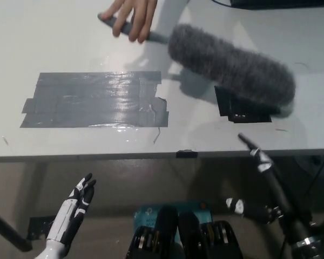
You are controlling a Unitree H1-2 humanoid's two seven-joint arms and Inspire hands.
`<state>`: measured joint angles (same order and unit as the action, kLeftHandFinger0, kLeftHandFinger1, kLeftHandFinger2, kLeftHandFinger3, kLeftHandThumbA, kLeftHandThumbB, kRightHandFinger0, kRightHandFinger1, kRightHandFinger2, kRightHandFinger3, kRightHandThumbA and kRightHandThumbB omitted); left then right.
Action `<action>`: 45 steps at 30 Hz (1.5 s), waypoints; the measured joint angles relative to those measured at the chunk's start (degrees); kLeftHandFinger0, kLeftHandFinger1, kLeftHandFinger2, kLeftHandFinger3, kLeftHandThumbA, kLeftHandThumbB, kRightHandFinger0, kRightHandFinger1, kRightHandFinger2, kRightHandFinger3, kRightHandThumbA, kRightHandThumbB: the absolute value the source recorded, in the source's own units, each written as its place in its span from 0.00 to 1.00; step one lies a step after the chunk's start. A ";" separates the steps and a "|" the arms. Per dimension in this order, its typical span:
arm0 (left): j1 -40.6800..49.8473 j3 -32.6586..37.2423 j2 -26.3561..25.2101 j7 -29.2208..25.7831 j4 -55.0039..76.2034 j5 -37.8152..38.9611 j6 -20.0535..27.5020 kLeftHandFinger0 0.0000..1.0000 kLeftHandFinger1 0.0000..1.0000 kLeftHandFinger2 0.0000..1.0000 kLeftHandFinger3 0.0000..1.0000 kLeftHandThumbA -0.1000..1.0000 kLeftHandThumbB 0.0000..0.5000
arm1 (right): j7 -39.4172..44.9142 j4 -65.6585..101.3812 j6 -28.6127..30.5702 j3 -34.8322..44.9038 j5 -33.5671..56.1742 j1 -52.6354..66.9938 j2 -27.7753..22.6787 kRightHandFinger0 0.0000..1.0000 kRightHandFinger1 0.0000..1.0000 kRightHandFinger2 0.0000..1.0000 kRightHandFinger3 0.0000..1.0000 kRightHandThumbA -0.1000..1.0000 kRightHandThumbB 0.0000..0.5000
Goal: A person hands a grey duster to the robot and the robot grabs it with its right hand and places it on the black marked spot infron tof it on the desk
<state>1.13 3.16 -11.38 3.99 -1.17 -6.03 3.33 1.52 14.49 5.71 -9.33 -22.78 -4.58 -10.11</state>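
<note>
A person's hand (132,19) at the top grips the grey handle of the grey duster (232,67). The fluffy head slants down to the right over the white desk (54,43) and covers the upper part of the black marked spot (243,112). I cannot tell whether the head touches the desk. My black right hand (256,167) reaches over the desk's front edge at the lower right, open, empty and well short of the duster. Resting at the lower left, my white left hand (75,210) is also open and empty.
A wide patch of grey tape (94,100) lies on the desk's left half. A small black tab (186,154) sits on the front edge. Dark items (281,2) stand at the far right corner.
</note>
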 measured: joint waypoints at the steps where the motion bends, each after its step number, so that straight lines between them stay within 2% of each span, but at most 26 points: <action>1: 0.01 -0.03 0.00 0.00 -0.03 0.00 0.03 1.00 1.00 1.00 1.00 0.97 0.19 | 0.23 1.98 -0.71 0.30 -1.09 -0.54 -0.10 1.00 1.00 1.00 1.00 1.00 0.78; 5: 0.14 -0.04 0.01 0.00 -0.07 -0.01 0.14 1.00 1.00 1.00 1.00 0.97 0.19 | 1.77 6.59 -4.40 1.28 -5.98 -6.40 -1.42 1.00 1.00 1.00 1.00 1.00 0.80; 11: 0.11 -0.04 0.04 0.01 -0.10 -0.02 0.24 1.00 1.00 1.00 1.00 0.97 0.20 | 4.16 0.52 -10.44 0.87 -13.01 -19.96 -3.46 1.00 1.00 1.00 1.00 1.00 0.81; 13: 0.03 -0.03 0.04 0.02 -0.10 -0.02 0.28 1.00 1.00 1.00 1.00 0.97 0.17 | 4.33 -4.19 -11.79 0.25 -14.79 -24.09 -3.60 1.00 1.00 1.00 1.00 1.00 0.87; 18: -0.07 -0.06 0.02 0.02 -0.10 -0.09 0.29 1.00 1.00 1.00 1.00 0.97 0.15 | 4.41 -15.30 -14.22 -2.20 -17.62 -30.22 -3.46 1.00 1.00 1.00 1.00 1.00 0.93; 22: -0.17 -0.04 0.02 0.04 -0.10 -0.09 0.37 1.00 1.00 1.00 1.00 0.97 0.17 | 4.41 -26.03 -15.24 -4.21 -18.44 -34.98 -3.14 1.00 1.00 1.00 1.00 1.00 1.00; 34: -1.18 -0.04 0.00 0.06 -0.07 -0.14 0.47 1.00 1.00 1.00 1.00 0.97 0.17 | 4.20 -40.92 -16.44 -7.47 -18.78 -41.42 -0.98 1.00 1.00 1.00 1.00 1.00 1.00; 35: -1.28 -0.03 0.01 0.06 -0.07 -0.15 0.46 1.00 1.00 1.00 1.00 0.97 0.17 | 3.63 -42.18 -16.42 -7.68 -18.91 -41.83 -0.77 1.00 1.00 1.00 1.00 1.00 0.95; 36: -1.33 -0.03 0.01 0.06 -0.06 -0.16 0.46 1.00 1.00 1.00 1.00 0.97 0.19 | 3.17 -43.13 -16.40 -7.76 -19.01 -42.09 -0.69 1.00 1.00 1.00 1.00 0.90 0.77; 37: -1.40 -0.02 0.01 0.06 -0.01 -0.18 0.46 1.00 1.00 1.00 1.00 0.97 0.19 | 1.73 -44.73 -16.33 -7.93 -19.22 -42.60 -0.58 1.00 1.00 1.00 1.00 0.82 0.81; 38: -1.41 -0.03 0.01 0.06 -0.02 -0.18 0.44 1.00 1.00 1.00 1.00 0.97 0.19 | 0.78 -45.64 -16.29 -7.88 -19.22 -42.77 -0.51 1.00 0.95 1.00 1.00 0.62 0.69; 39: -1.39 -0.03 0.01 0.06 -0.02 -0.18 0.41 1.00 1.00 1.00 1.00 0.97 0.18 | -0.17 -46.49 -16.20 -7.83 -19.22 -42.87 -0.44 0.14 0.27 0.45 0.60 0.14 0.42; 40: -1.40 -0.03 0.01 0.05 -0.04 -0.18 0.40 1.00 1.00 1.00 1.00 0.97 0.18 | -1.42 -47.64 -16.05 -7.82 -19.22 -42.87 -0.35 0.03 0.24 0.49 0.58 0.03 0.46; 41: -1.40 -0.03 0.01 0.05 -0.06 -0.18 0.39 1.00 1.00 1.00 1.00 0.97 0.19 | -2.43 -48.57 -15.91 -7.83 -19.23 -42.85 -0.28 0.00 0.19 0.52 0.50 0.00 0.42; 42: -1.40 -0.03 0.01 0.05 -0.11 -0.18 0.38 1.00 1.00 1.00 1.00 0.97 0.19 | -3.32 -49.17 -15.82 -7.83 -19.25 -42.81 -0.22 0.00 0.25 0.65 0.57 0.00 0.39; 43: -1.40 -0.03 0.01 0.06 -0.13 -0.18 0.37 1.00 1.00 1.00 1.00 0.98 0.19 | -4.25 -49.58 -15.72 -7.83 -19.27 -42.79 -0.20 0.00 0.39 0.80 0.74 0.00 0.36; 45: -1.40 -0.03 0.01 0.06 -0.14 -0.18 0.33 1.00 1.00 1.00 1.00 0.98 0.19 | -6.24 -49.94 -15.42 -7.83 -19.27 -42.79 -0.20 0.00 0.49 0.88 0.97 0.00 0.38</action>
<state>-0.26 3.13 -11.37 4.04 -1.31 -6.20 3.66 -4.71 -35.45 -9.70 -17.16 -42.05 -47.37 -10.31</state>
